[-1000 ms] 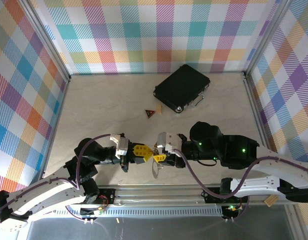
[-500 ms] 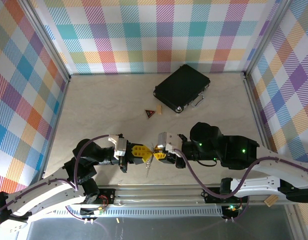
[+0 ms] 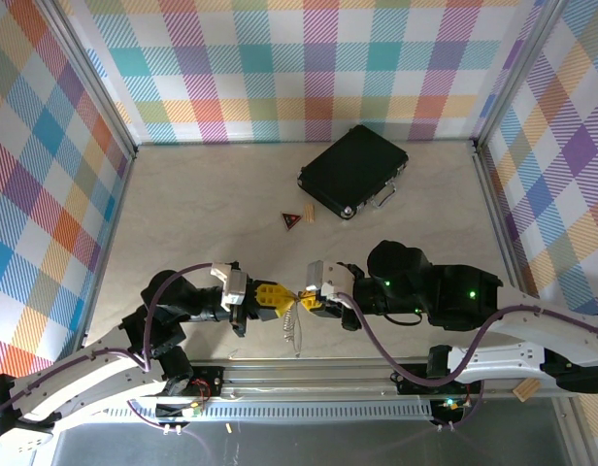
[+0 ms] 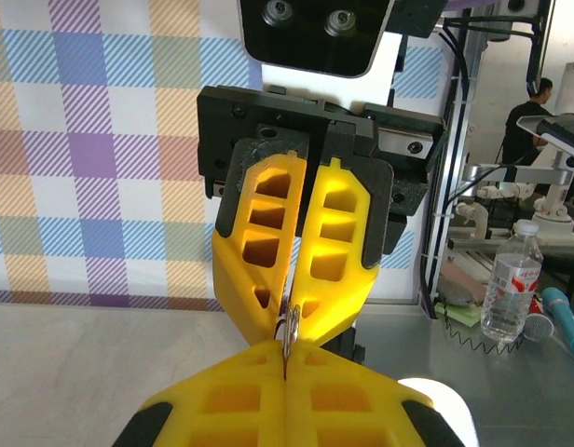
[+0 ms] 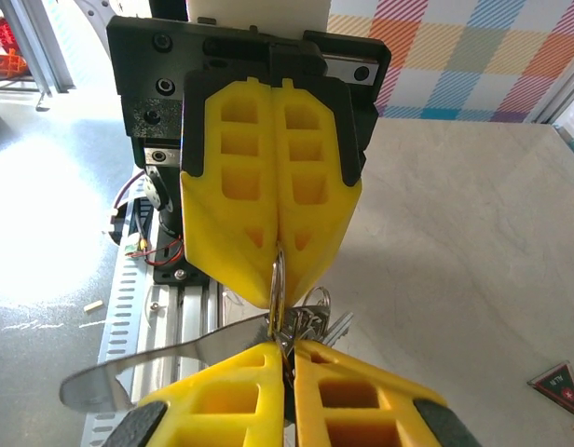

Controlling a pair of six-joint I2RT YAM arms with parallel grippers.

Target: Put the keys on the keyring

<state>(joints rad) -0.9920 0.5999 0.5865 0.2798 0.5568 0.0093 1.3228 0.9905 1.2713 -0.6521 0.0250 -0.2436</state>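
the keys [image 5: 313, 318] sit as a small cluster of metal bits and little rings right where the two pincers meet, high over the near edge of the table [image 3: 202, 204], just ahead of the arm bases. the keyring [image 5: 157, 361] shows from the right wrist as a flat silvery strip. it runs out sideways from that same cluster and hangs free over the rail below. from above, the silvery metal dangles just under the meeting point of the tips.

the left gripper [image 3: 285, 299] and the right gripper [image 3: 302, 299] point straight at each other, tip to tip, almost touching. the left one has its yellow fingers pressed together with no gap showing, but the right one's show a narrow gap. a thin wire ring [image 5: 278, 275] stands edge-on and runs up between the left gripper's fingertips, so that pincer is clamped on it. i cannot tell whether this ring belongs to the keys or to the keyring. the right gripper's tips are almost closed on the root of the silvery strip, with the key cluster bunched just beside them. in the left wrist view the same thin ring runs across the seam between the two sets of tips.

well apart, toward the far side of the table, lies a black case [image 3: 352, 172] with metal latches. a small red-and-black triangular tag [image 3: 291, 219] lies nearer, flat on the surface.
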